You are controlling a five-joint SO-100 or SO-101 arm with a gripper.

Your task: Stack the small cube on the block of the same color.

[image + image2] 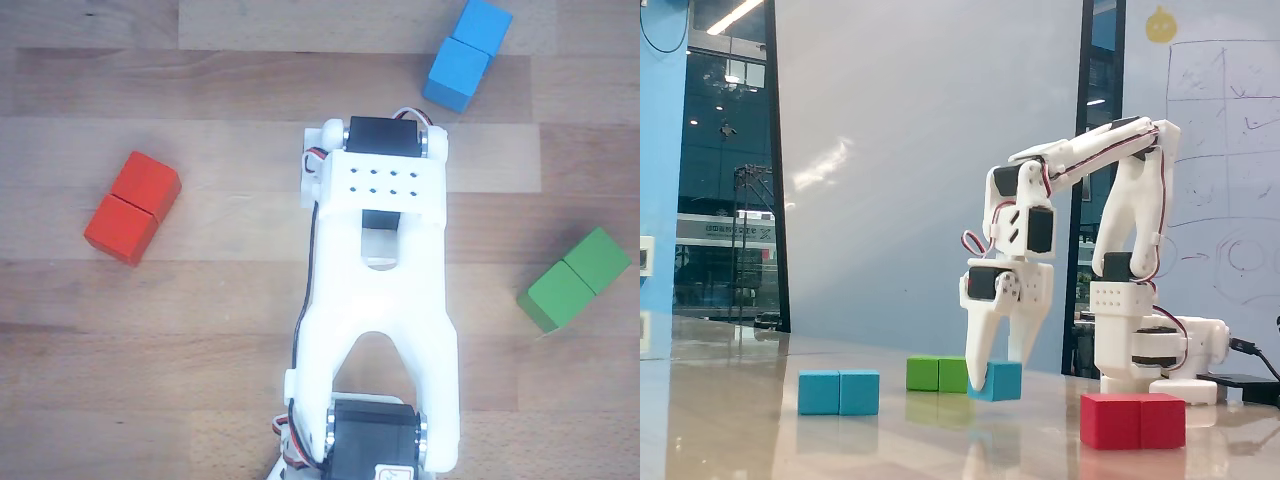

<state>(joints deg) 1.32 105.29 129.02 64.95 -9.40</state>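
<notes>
Fixed view: the small cube [998, 381] sits between the fingers of the gripper [992, 385], which is closed on it; the cube appears raised just clear of the table [760, 440], though the low angle leaves this uncertain. Relative to the cube, the block of the same color [839, 392] lies on the table well to the left, the green block [937, 374] just behind and left, and the red block [1133, 421] nearer the camera to the right. Other view: the arm [378, 300] hides the cube; the blue block [467, 53] lies at upper right.
</notes>
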